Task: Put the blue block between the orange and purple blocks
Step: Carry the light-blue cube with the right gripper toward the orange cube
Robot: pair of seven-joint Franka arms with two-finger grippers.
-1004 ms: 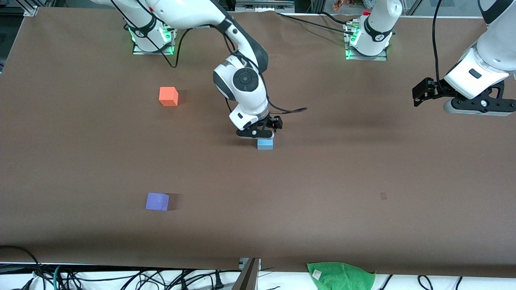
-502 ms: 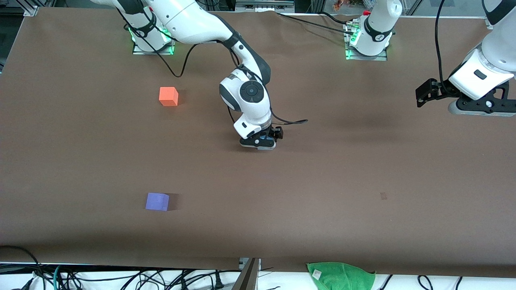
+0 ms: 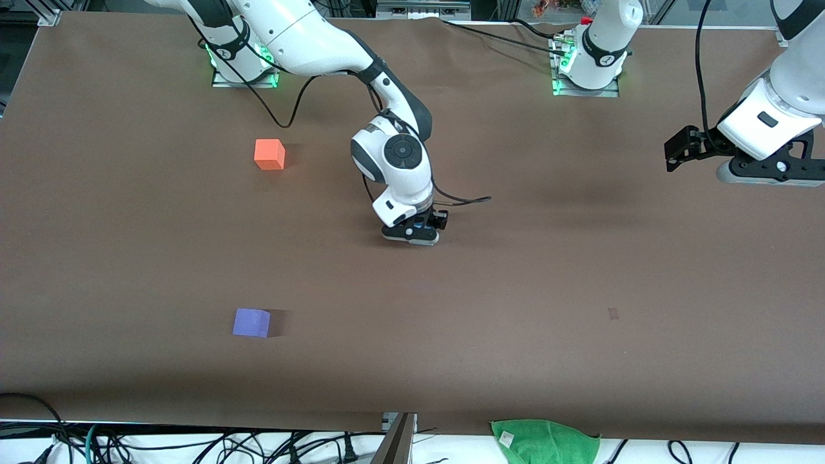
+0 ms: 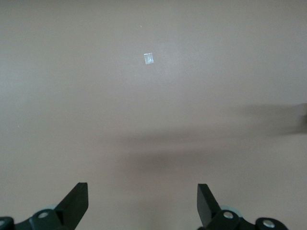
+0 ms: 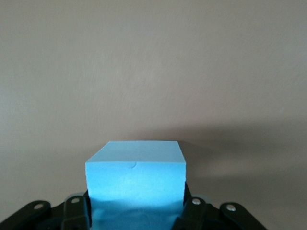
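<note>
The blue block (image 5: 135,179) sits on the brown table between my right gripper's fingers, which press against its two sides; only a sliver of it (image 3: 420,226) shows in the front view. My right gripper (image 3: 412,233) is down at the table's middle, shut on the block. The orange block (image 3: 269,154) lies toward the right arm's end, farther from the front camera. The purple block (image 3: 251,322) lies nearer the camera, about in line with the orange one. My left gripper (image 3: 770,173) waits open and empty above the left arm's end of the table (image 4: 143,201).
A green cloth (image 3: 544,441) lies at the table's front edge. A small pale mark (image 3: 613,314) is on the table surface; it also shows in the left wrist view (image 4: 148,58). Cables hang below the front edge.
My right gripper has come down from just above the blue block to around it, and now hides most of it in the front view. The left arm hardly moved.
</note>
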